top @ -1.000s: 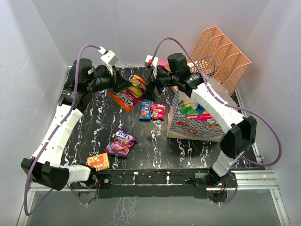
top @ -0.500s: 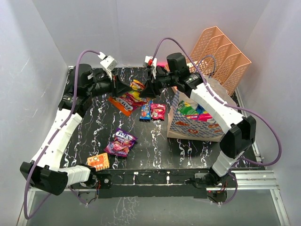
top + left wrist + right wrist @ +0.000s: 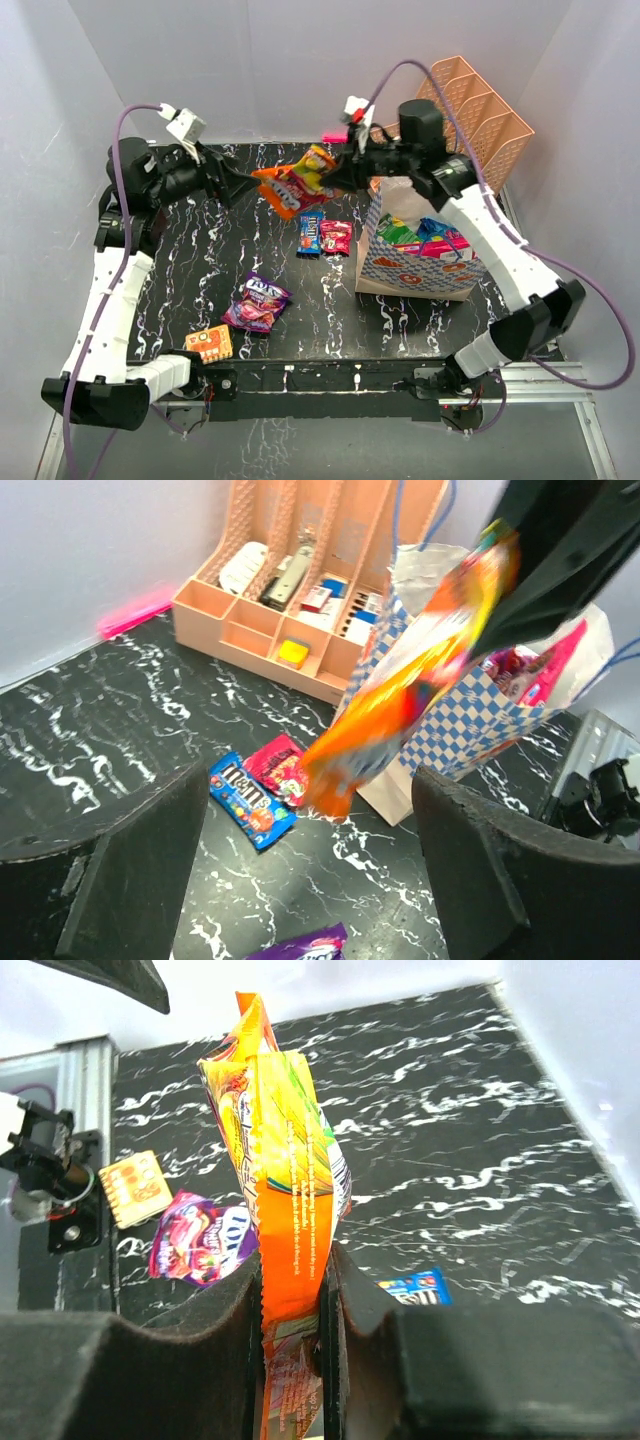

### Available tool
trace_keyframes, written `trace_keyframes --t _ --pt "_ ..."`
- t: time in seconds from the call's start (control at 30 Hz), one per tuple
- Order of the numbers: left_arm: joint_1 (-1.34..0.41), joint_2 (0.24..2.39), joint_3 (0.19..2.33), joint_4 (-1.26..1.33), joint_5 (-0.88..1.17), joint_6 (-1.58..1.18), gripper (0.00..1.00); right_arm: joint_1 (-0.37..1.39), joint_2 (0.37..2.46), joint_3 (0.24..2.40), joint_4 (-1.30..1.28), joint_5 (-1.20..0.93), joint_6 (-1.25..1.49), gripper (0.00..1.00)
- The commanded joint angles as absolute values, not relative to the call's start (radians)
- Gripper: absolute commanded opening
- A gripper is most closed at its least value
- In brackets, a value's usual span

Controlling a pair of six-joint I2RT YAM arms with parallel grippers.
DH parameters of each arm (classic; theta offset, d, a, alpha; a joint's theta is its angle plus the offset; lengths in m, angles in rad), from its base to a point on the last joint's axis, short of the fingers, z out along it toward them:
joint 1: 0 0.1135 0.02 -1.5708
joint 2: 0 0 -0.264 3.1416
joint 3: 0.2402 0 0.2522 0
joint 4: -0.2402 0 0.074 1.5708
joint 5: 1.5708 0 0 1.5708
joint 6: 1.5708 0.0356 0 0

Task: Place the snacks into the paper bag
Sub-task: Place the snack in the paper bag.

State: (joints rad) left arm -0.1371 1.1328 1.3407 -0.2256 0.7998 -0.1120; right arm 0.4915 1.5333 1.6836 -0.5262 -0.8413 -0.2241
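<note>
My right gripper [image 3: 292, 1270] is shut on an orange snack packet [image 3: 285, 1200], held off the table. Just left of that packet, my left gripper [image 3: 240, 186] stands open and empty, its fingers [image 3: 130, 870] wide apart. The paper bag [image 3: 420, 262], cream with a blue checked band, stands upright at the right with several snacks inside. On the table lie a blue candy packet [image 3: 311, 234], a red packet [image 3: 336, 237], a purple packet [image 3: 257, 301] and a small orange packet [image 3: 209, 343].
A peach mesh file organizer [image 3: 470, 115] stands behind the bag at the back right, with small items in its slots [image 3: 300, 575]. White walls close in the black marbled table [image 3: 190, 270] on three sides. A pink object [image 3: 135, 612] lies by the back wall.
My left gripper has opened and drawn back to the left. My right gripper has closed on the orange packet and lifted it up and to the right.
</note>
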Motion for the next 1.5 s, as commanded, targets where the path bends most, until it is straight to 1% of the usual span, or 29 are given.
trace_keyframes --t 0.0,0.1,0.2,0.33,0.53,0.8,1.2,1.33,1.47 --pt "-0.075 1.075 1.355 -0.252 0.766 -0.095 0.84 0.39 1.386 1.704 -0.476 -0.833 -0.174 0.14" --pt "-0.043 1.065 1.331 -0.27 0.703 -0.091 0.88 0.304 1.304 1.683 -0.477 -0.828 -0.163 0.14" --pt "-0.031 1.065 1.317 -0.303 0.639 -0.062 0.9 0.243 1.233 1.671 -0.523 -0.775 -0.181 0.14" --pt "-0.031 1.07 1.295 -0.343 0.558 -0.011 0.91 0.185 1.165 1.667 -0.6 -0.642 -0.217 0.14" --pt "-0.031 1.07 1.235 -0.359 0.521 0.034 0.92 0.117 1.081 1.628 -0.677 -0.401 -0.261 0.14" --pt "-0.031 1.044 1.151 -0.338 0.491 0.079 0.92 0.049 1.0 1.551 -0.782 -0.245 -0.34 0.14" --pt "-0.028 1.028 1.098 -0.304 0.506 0.089 0.92 0.02 0.951 1.479 -0.878 -0.2 -0.416 0.14" --pt "-0.025 1.029 1.085 -0.294 0.518 0.089 0.92 0.02 0.934 1.471 -0.931 -0.28 -0.491 0.14" --pt "-0.025 1.035 1.086 -0.29 0.537 0.087 0.92 0.02 0.922 1.459 -0.988 -0.346 -0.643 0.14"
